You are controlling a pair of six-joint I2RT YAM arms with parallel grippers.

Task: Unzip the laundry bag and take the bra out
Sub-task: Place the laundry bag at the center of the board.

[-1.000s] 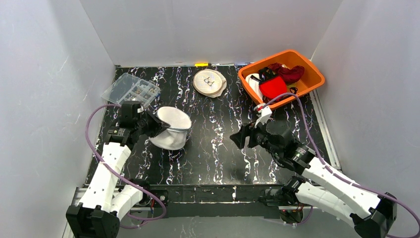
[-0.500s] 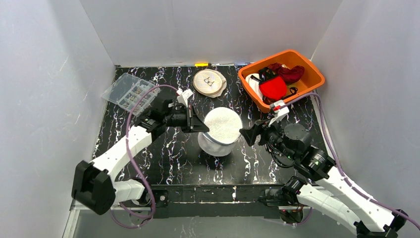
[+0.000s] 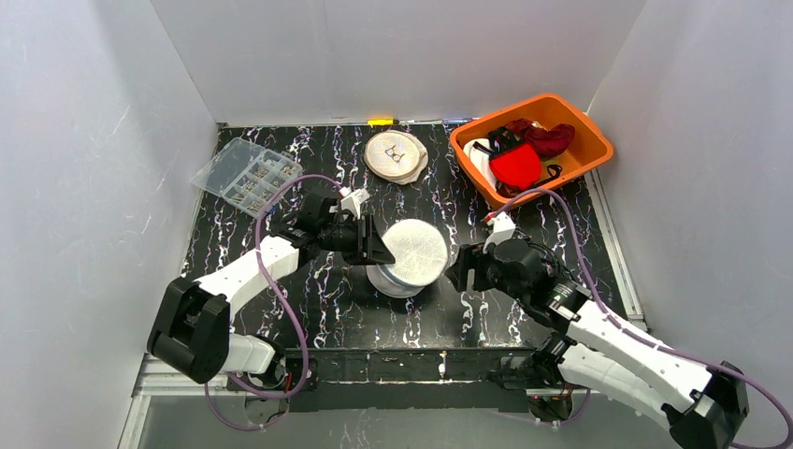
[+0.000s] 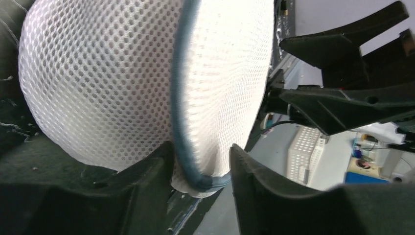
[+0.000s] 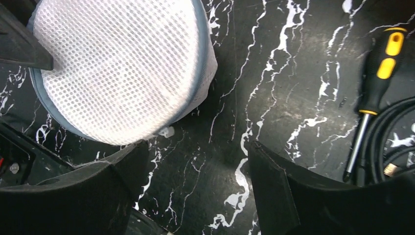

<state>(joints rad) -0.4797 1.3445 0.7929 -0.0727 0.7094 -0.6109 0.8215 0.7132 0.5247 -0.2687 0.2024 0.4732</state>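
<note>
L gripper (image 4: 201, 147): fingers part-way apart w/ the laundry bag (image 3: 411, 251) blue rim between them; can't tell if it's pinched. R gripper (image 5: 196, 147): wide apart, empty, on the bag's side nearer the orange bin (image 3: 598, 140). Bag sits near-left of bin, looks shut; bra hidden. Risk: a loose L hold lets the bag tip or roll away from bin when R tugs the zip.

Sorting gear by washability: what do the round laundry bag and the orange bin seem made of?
Laundry bag: white mesh fabric, matte, shown by its even grid of holes; grey-blue piping looks textile. Orange bin: probably moulded plastic, smooth, uniform colour, thin rigid walls.
</note>
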